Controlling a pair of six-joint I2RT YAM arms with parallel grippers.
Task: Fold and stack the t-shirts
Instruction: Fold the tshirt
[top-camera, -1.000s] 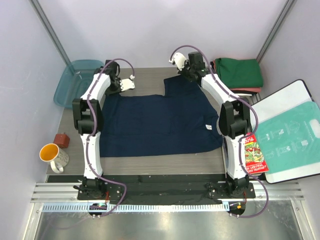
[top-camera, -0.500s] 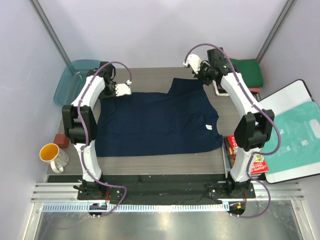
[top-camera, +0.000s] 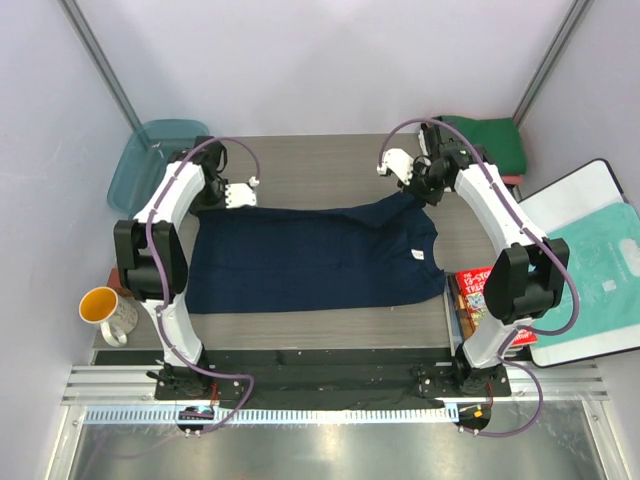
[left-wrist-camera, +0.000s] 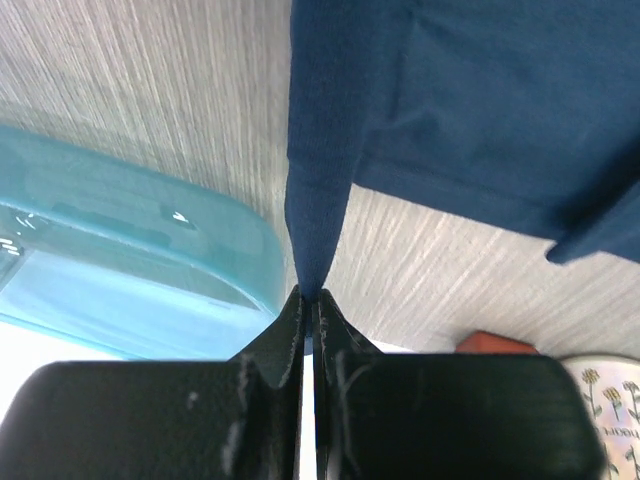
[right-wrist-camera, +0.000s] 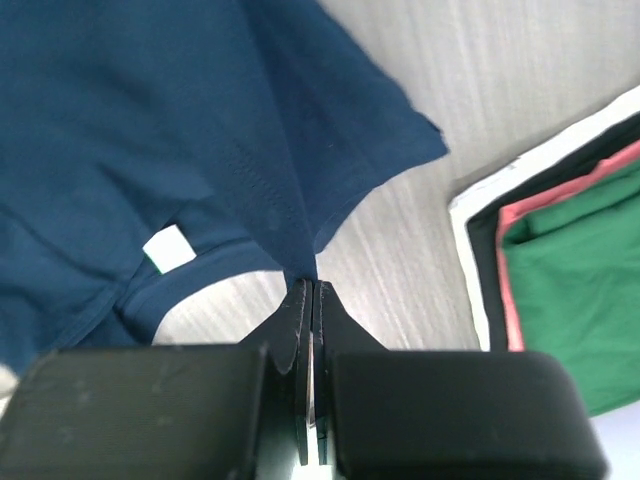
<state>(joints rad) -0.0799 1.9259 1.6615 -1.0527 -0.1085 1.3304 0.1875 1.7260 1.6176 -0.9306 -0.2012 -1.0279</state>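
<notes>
A dark navy t-shirt (top-camera: 310, 262) lies spread across the middle of the table, its small white tag (top-camera: 417, 257) toward the right. My left gripper (top-camera: 213, 202) is shut on the shirt's far left corner. In the left wrist view the cloth (left-wrist-camera: 320, 180) rises in a taut fold from the closed fingertips (left-wrist-camera: 308, 296). My right gripper (top-camera: 413, 194) is shut on the far right edge beside the collar. From its jaws (right-wrist-camera: 306, 286) the navy cloth (right-wrist-camera: 150, 120) stretches away, tag (right-wrist-camera: 167, 248) showing. Folded t-shirts, green (top-camera: 487, 142) over salmon-red (right-wrist-camera: 522, 250), are stacked at the back right.
A teal bin (top-camera: 148, 160) stands at the back left, close to the left gripper. A yellow-rimmed mug (top-camera: 108, 311) sits at the front left, with a red block (left-wrist-camera: 500, 343) beside it. A white board with a teal-printed bag (top-camera: 592, 272) and a red packet (top-camera: 487, 300) lie right.
Both grippers have pulled outward and toward the near side, still holding the shirt. The far right sleeve, which reached the back of the table, now lies drawn in along a straighter far edge.
</notes>
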